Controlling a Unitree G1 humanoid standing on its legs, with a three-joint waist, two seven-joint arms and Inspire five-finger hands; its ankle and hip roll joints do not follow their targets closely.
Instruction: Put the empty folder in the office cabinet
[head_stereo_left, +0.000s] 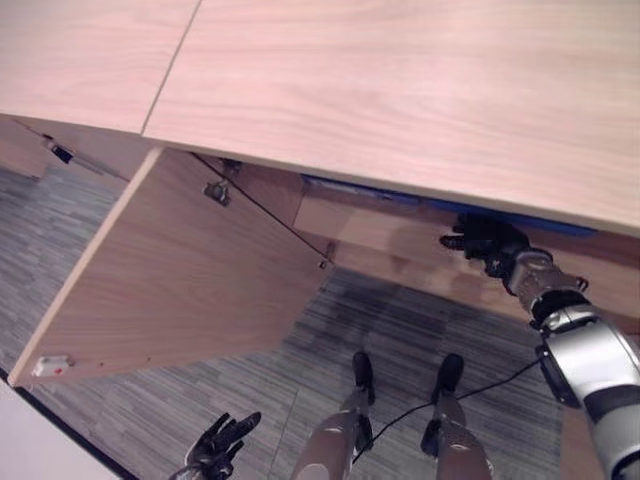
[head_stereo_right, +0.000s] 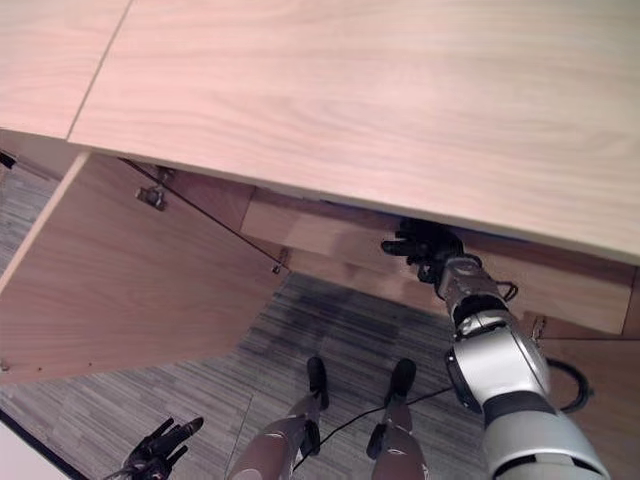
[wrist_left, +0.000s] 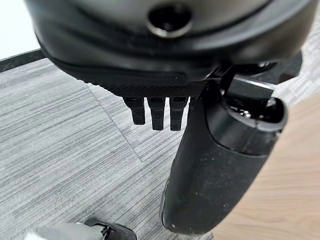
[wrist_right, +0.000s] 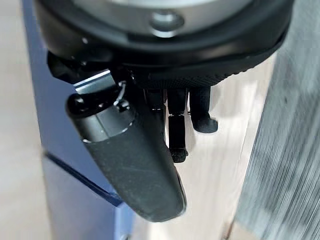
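Right hand (head_stereo_left: 487, 243) reaching into cabinet (head_stereo_left: 400, 235), fingers loosely extended, grasping nothing
Blue folder (wrist_right: 60, 150) lying flat on cabinet shelf (wrist_right: 220, 170), just beside the thumb. Left hand (head_stereo_left: 218, 445) hanging low over grey carpet (head_stereo_left: 420, 330), fingers relaxed, below open door (head_stereo_left: 180, 270)

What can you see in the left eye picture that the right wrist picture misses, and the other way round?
The left eye view alone takes in the cabinet's wooden top, its open door and the left hand hanging open low over the grey carpet. The right wrist view alone shows up close the right hand with relaxed fingers, holding nothing, beside the blue folder lying on the pale shelf. Both show that hand, the folder and the carpet.
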